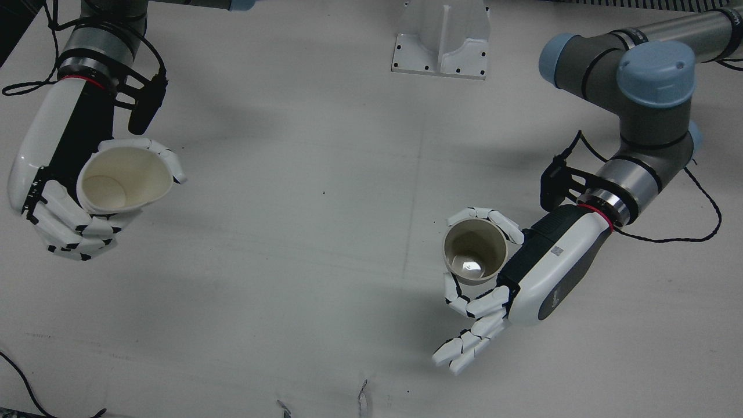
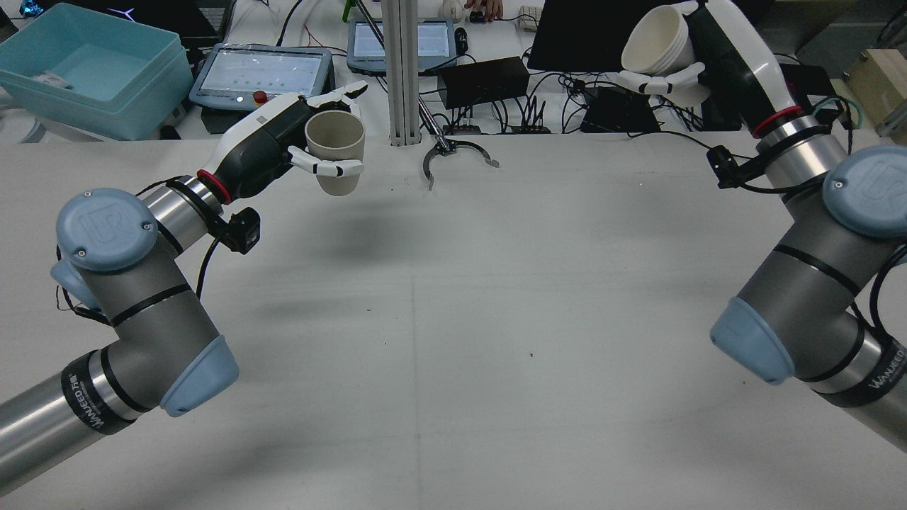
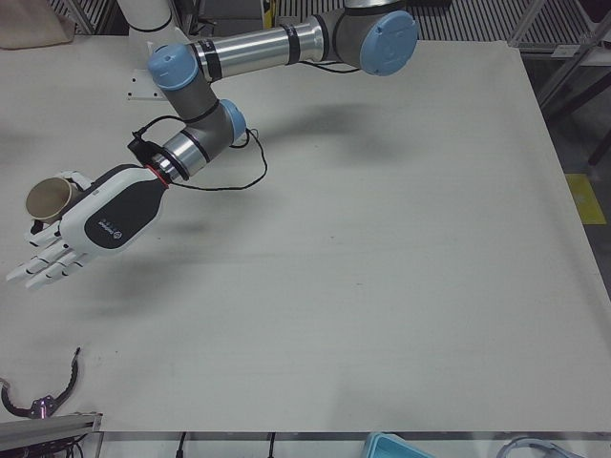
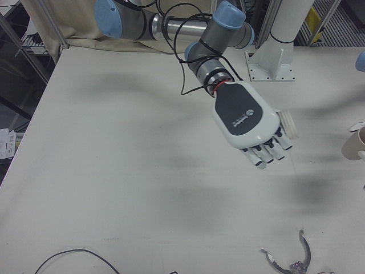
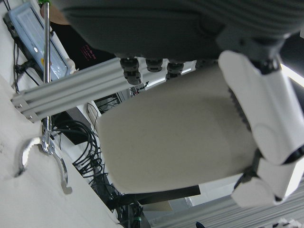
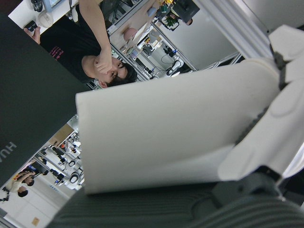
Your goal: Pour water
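My left hand (image 1: 522, 273) is shut on a tan cup (image 1: 473, 252), held upright above the table; its lower fingers stick out free. Something bright glints at the cup's bottom. The rear view shows this tan cup (image 2: 334, 149) in the left hand (image 2: 269, 142) near the table's far edge. My right hand (image 1: 64, 191) is shut on a white cup (image 1: 125, 177), tilted with its mouth toward the table's middle and raised high; it appears as the white cup (image 2: 655, 39) in the rear view. Both cups are far apart. The hand views are filled by the tan cup (image 5: 175, 137) and the white cup (image 6: 175, 128).
A white pedestal bracket (image 1: 441, 40) stands at the robot's side of the table. A curved metal piece (image 2: 453, 152) lies at the operators' edge. Beyond that edge are a blue bin (image 2: 85, 67), screens and cables. A person (image 6: 102, 61) shows in the right hand view.
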`<state>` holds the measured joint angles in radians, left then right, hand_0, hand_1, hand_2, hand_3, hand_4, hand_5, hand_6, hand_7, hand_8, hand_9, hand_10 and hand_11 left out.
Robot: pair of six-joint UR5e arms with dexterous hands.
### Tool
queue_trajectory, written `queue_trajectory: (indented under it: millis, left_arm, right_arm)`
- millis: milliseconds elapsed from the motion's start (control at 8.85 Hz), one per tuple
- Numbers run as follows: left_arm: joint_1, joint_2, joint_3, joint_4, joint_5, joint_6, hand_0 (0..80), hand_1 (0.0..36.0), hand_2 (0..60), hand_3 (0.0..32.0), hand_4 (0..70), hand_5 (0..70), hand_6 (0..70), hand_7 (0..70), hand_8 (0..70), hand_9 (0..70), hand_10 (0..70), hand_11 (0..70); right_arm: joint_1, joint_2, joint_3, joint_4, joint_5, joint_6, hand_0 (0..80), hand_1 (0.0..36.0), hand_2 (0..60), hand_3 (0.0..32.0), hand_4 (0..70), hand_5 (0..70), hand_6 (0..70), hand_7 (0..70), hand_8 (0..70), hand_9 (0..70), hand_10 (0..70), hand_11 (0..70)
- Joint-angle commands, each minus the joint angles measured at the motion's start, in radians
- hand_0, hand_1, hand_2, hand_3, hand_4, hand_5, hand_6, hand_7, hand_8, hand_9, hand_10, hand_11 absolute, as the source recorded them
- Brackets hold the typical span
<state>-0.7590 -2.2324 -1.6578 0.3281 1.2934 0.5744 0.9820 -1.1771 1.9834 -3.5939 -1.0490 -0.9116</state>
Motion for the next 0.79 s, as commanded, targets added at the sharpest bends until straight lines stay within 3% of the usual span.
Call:
queue_trajectory:
  millis: [0,226,452,678]
  left_arm:
    - [-0.103,0.194,0.000,-0.012,-0.043,-0.141,41.1,36.0,60.0,0.0,30.2,60.1,4.8,10.1,2.1,5.3,6.8,11.8]
    - [-0.108,0.345,0.001,-0.053,-0.126,-0.229,40.6,36.0,60.0,0.0,29.6,60.5,4.7,9.7,2.2,5.2,6.8,11.9]
    - [-0.103,0.456,0.032,-0.177,-0.198,-0.226,39.9,36.0,60.0,0.0,28.0,60.2,3.9,8.4,2.1,5.0,6.6,11.5]
    - [-0.095,0.502,0.134,-0.310,-0.265,-0.208,38.9,36.0,60.0,0.0,26.3,62.0,3.7,8.2,2.3,5.1,6.4,11.1]
  right_arm:
    - [0.060,-0.097,-0.003,0.007,0.065,0.294,47.0,19.8,60.0,0.0,35.0,70.0,57.1,70.0,53.5,70.0,35.4,50.6]
    - [0.061,-0.137,-0.008,0.073,0.069,0.304,46.6,17.5,59.5,0.0,32.5,70.0,55.5,67.2,53.1,70.0,37.0,52.6]
    - [0.023,-0.173,-0.023,0.090,0.070,0.303,45.8,13.4,49.4,0.0,31.5,70.0,55.1,65.2,55.0,70.0,40.4,56.7]
    - [0.004,-0.173,-0.058,0.089,0.069,0.303,45.7,12.5,46.2,0.0,31.0,70.0,55.4,64.9,55.3,70.0,40.6,57.1]
